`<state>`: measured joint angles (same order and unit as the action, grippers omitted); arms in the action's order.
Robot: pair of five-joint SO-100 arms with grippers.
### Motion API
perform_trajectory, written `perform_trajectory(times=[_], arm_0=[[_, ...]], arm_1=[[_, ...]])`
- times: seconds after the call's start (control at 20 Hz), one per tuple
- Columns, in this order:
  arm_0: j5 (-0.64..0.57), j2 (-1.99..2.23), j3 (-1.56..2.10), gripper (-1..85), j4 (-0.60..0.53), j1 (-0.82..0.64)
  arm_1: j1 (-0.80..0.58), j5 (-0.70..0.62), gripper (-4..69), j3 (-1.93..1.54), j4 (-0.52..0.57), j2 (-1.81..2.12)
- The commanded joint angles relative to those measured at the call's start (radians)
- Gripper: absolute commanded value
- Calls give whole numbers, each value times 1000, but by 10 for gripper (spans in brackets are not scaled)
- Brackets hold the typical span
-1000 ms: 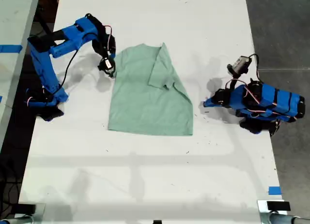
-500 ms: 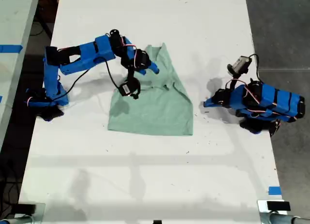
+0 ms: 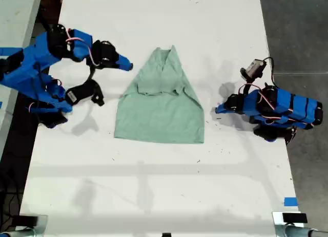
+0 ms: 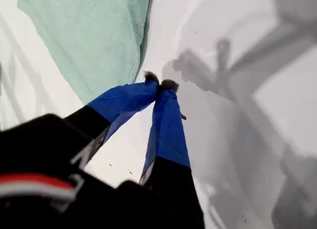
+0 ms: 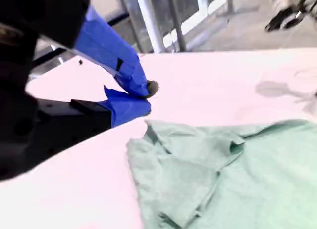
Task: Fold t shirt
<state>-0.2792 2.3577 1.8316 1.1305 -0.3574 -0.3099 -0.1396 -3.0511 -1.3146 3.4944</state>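
Near edge: table [image 3: 154,186] bare, with a blue tape mark [image 3: 290,201] at the exterior view's near right. Nothing here is in the way.

The t shirt [image 3: 161,109] lies flat mid-table. Its hem is wide on the near side, and both sleeves are turned in, so it narrows toward the collar on the far side. The folded flaps look loose and rumpled in the second wrist view.

My first gripper [image 3: 218,110] sits low on the exterior view's right, just beside the hem corner but apart from the cloth. Its jaws are pressed together with nothing between them. Its arm is folded back on itself.

My second gripper [image 3: 125,66] hangs on the exterior view's left, near the far shoulder and clear of the shirt. Its jaws look closed and empty.

Risks, as I judge them:
- A pinch at the hem may catch only the top layer, or drag the whole shirt across the slick table.
- Lifting one side alone could skew the fold.
- The sleeve flaps may fall open if the cloth is jerked.
- The arms could crowd each other over the middle.

No obstacles beyond the shirt on the far side.
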Motion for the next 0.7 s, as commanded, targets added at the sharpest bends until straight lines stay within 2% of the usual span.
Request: perform_trajectory(times=[0.0,0.05,0.1,0.2,0.3,0.35,0.65], arm_0=[[115,588,772,-1,-370,124],[141,715,960,-1,-425,150],[164,819,1108,-1,-431,153],[153,1014,1285,-1,-387,149],[75,1178,1376,-1,-337,123],[78,1250,1384,-1,-284,135],[71,1246,1382,-1,-272,140]], arm_1=[[12,11,20,-38,-3,14],[12,11,20,-38,-3,14],[12,11,20,-38,-3,14],[12,12,20,-38,-3,14],[12,14,20,-38,-3,14],[14,14,20,-38,-3,14],[20,12,20,-38,-2,14]])
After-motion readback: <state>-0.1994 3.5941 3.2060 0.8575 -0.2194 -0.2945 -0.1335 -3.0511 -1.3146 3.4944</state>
